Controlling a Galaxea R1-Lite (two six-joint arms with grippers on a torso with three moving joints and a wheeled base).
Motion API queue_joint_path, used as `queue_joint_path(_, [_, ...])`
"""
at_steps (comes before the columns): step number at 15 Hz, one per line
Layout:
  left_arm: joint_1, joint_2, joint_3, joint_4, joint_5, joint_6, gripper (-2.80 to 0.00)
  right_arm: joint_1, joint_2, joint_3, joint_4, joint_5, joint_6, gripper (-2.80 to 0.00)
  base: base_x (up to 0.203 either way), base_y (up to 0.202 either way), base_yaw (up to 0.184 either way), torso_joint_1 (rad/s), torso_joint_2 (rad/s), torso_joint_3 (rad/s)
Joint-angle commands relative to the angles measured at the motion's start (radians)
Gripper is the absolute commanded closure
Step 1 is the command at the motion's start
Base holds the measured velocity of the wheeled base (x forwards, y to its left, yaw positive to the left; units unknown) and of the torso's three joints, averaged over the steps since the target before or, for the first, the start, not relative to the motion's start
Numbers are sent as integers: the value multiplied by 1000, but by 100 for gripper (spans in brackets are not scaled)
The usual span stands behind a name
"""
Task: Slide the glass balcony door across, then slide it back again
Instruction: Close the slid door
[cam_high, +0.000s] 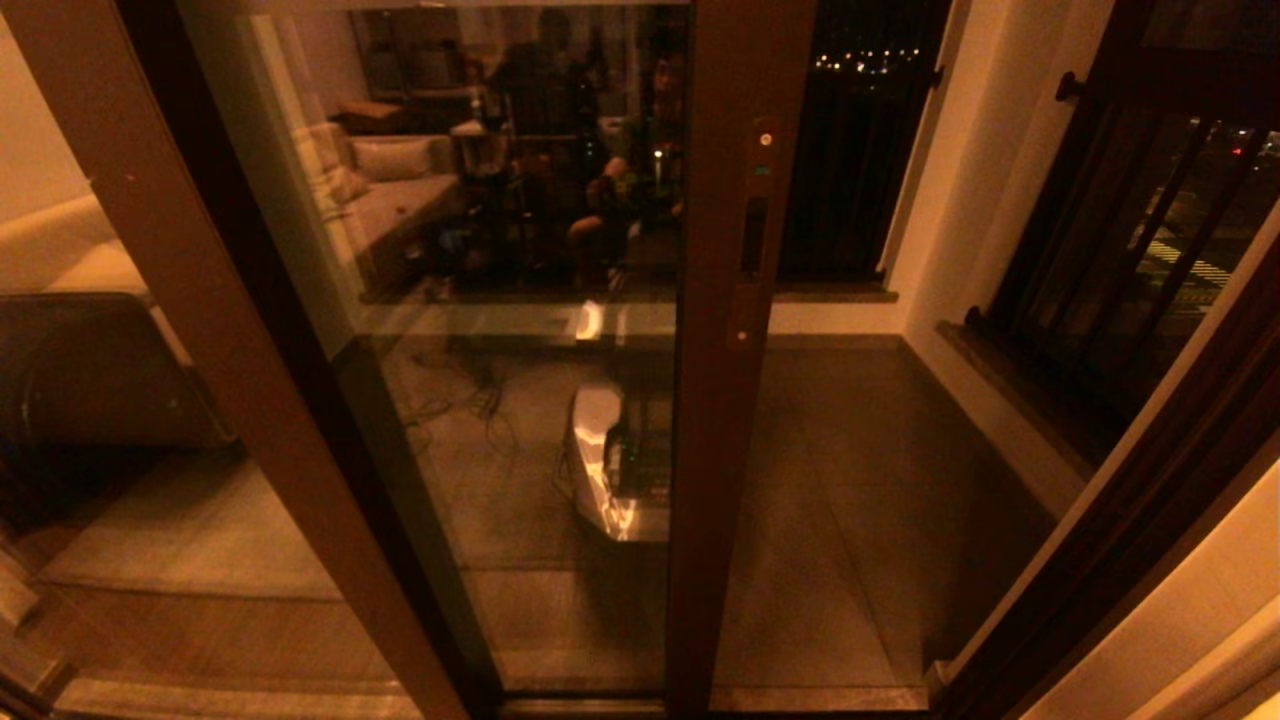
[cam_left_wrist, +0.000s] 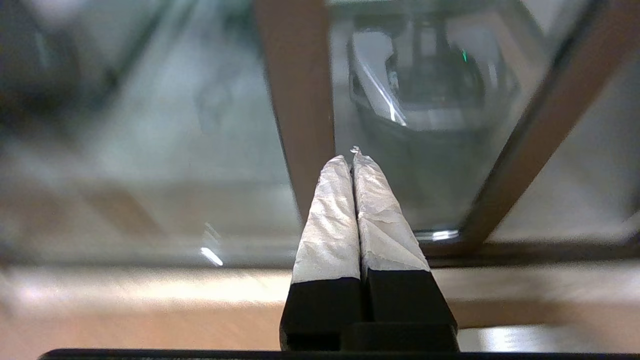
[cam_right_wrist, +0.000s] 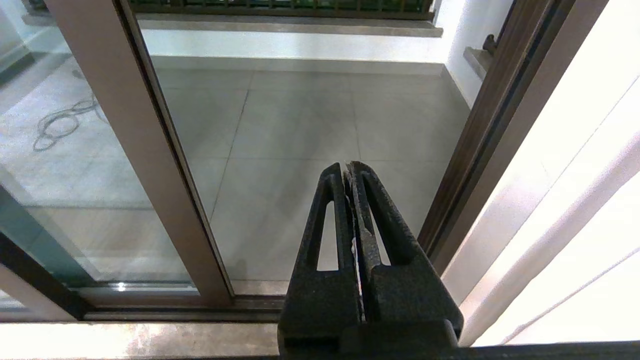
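Observation:
The glass balcony door (cam_high: 520, 300) stands partly slid to the left, its dark brown stile (cam_high: 725, 400) carrying a small dark handle (cam_high: 754, 236). To the right of the stile the doorway is open onto the balcony floor (cam_high: 860, 480). Neither gripper shows in the head view. My left gripper (cam_left_wrist: 352, 156) is shut and empty, held low in front of the door's glass (cam_left_wrist: 430, 165). The right gripper (cam_right_wrist: 347, 166) is shut too, holding nothing, and points through the opening between the door's stile (cam_right_wrist: 145, 165) and the right-hand jamb (cam_right_wrist: 475, 145).
A wider lighter-brown post (cam_high: 200, 300) of the fixed panel slants at left. Black barred railings (cam_high: 1120, 250) close the balcony at the right and back. The floor track (cam_right_wrist: 165, 312) runs along the threshold. A white wall (cam_right_wrist: 560, 190) flanks the right jamb.

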Motion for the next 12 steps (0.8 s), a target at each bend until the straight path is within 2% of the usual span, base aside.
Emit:
queue_joint_path(1, [0, -2, 24, -12, -40, 77, 0, 0, 0, 0, 0, 1, 0, 0, 0, 0, 0, 0, 0, 0])
queue_joint_path(3, [0, -1, 33, -36, 30, -118, 0, 0, 0, 0, 0, 1, 0, 0, 0, 0, 0, 0, 0, 0])
queue_joint_path(4, [0, -1, 34, -40, 36, -118, 0, 0, 0, 0, 0, 1, 0, 0, 0, 0, 0, 0, 0, 0])
queue_joint_path(5, [0, -1, 36, -44, 36, -50, 0, 0, 0, 0, 0, 1, 0, 0, 0, 0, 0, 0, 0, 0])
queue_joint_path(6, [0, -1, 36, -48, 36, -22, 0, 0, 0, 0, 0, 1, 0, 0, 0, 0, 0, 0, 0, 0])
queue_joint_path(8, [-1, -1, 36, -51, 47, -148, 0, 0, 0, 0, 0, 1, 0, 0, 0, 0, 0, 0, 0, 0])
queue_joint_path(12, [0, -1, 36, -52, 49, -138, 0, 0, 0, 0, 0, 1, 0, 0, 0, 0, 0, 0, 0, 0])
